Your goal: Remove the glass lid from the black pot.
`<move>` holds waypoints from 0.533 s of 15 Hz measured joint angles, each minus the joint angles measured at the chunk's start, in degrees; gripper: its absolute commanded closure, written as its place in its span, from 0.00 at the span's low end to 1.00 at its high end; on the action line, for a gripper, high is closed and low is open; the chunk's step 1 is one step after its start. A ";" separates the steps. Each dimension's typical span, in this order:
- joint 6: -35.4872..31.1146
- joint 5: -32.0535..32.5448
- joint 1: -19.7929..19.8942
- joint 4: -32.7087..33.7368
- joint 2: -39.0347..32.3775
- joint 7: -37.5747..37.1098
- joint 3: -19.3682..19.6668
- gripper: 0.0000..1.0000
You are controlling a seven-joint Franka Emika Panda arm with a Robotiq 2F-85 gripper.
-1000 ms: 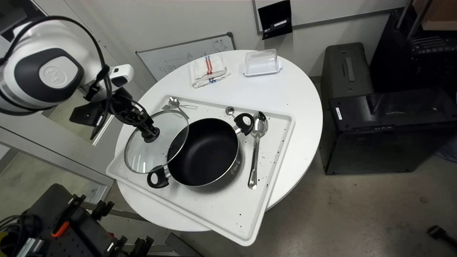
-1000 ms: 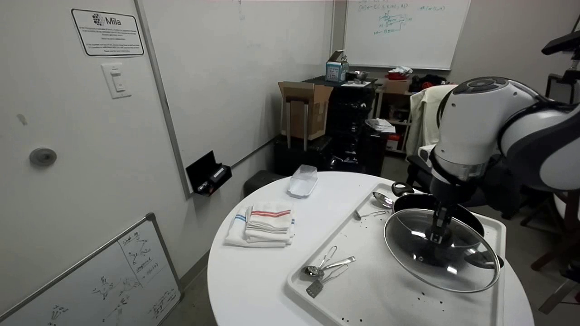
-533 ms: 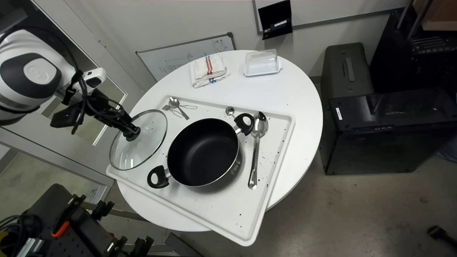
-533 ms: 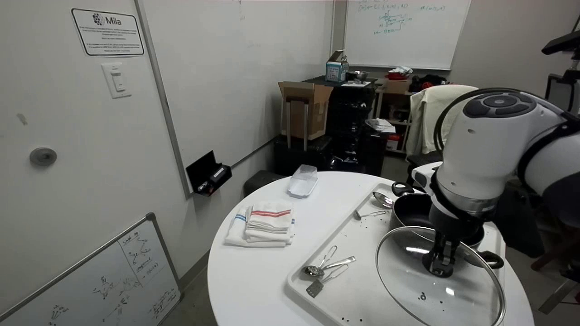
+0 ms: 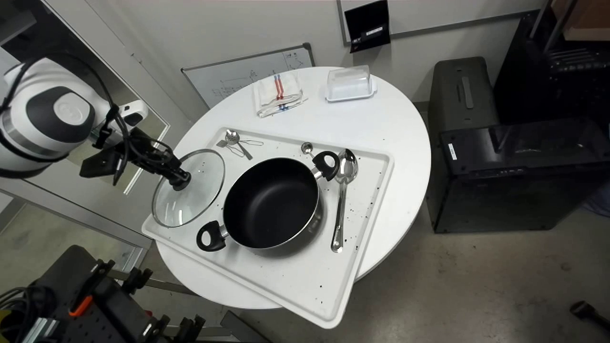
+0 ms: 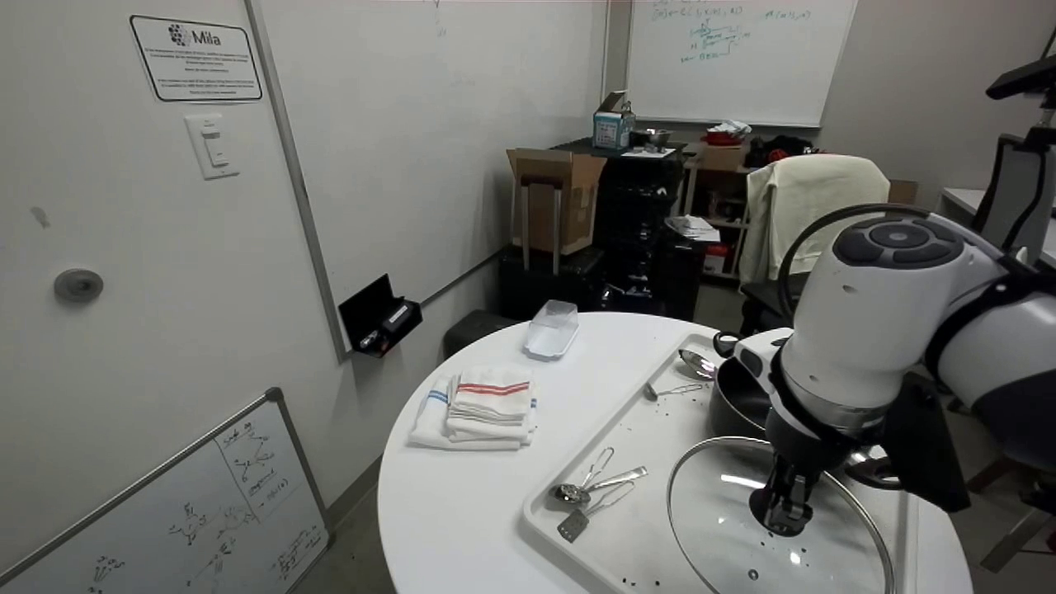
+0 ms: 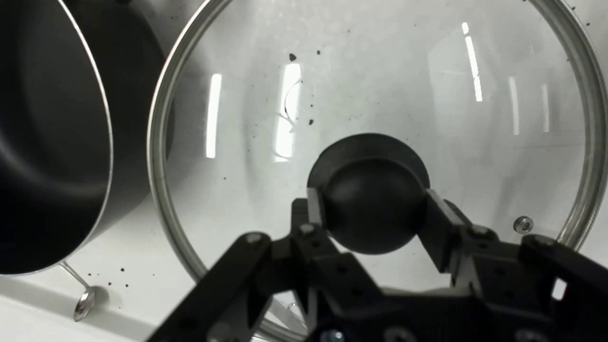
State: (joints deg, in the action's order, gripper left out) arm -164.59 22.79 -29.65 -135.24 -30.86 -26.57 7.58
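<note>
The gripper (image 7: pixel 375 204) is clamped from both sides on the black knob (image 7: pixel 375 218) of the glass lid (image 7: pixel 380 95). In an exterior view the lid is off the pot (image 5: pixel 271 205), over the ten o'clock side of the tray (image 5: pixel 286 281); whether it touches the tray I cannot tell. The pot stands uncovered at the lid's three o'clock. From the pot, a big spoon (image 5: pixel 340 205) lies at three o'clock, towels (image 5: pixel 279 93) at twelve on the table (image 5: pixel 405 133).

Clear glass lid (image 5: pixel 199 194), metal-rimmed, off, near left edge of surface (image 5: pixel 290 283) in an exterior view; black pot (image 5: pixel 271 202) beside, uncovered, upright.
</note>
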 measured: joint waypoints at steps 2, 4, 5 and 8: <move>-2.38 -0.16 -0.05 1.15 -2.70 0.07 0.44 0.75; -4.50 -0.75 -0.12 2.44 -5.41 0.35 0.89 0.75; -5.36 -1.31 -0.12 3.10 -6.74 0.65 1.04 0.75; -6.67 -4.17 -0.12 4.99 -10.31 2.04 1.19 0.75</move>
State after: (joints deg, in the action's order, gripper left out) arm -171.27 18.62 -29.77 -130.25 -41.17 -24.53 8.77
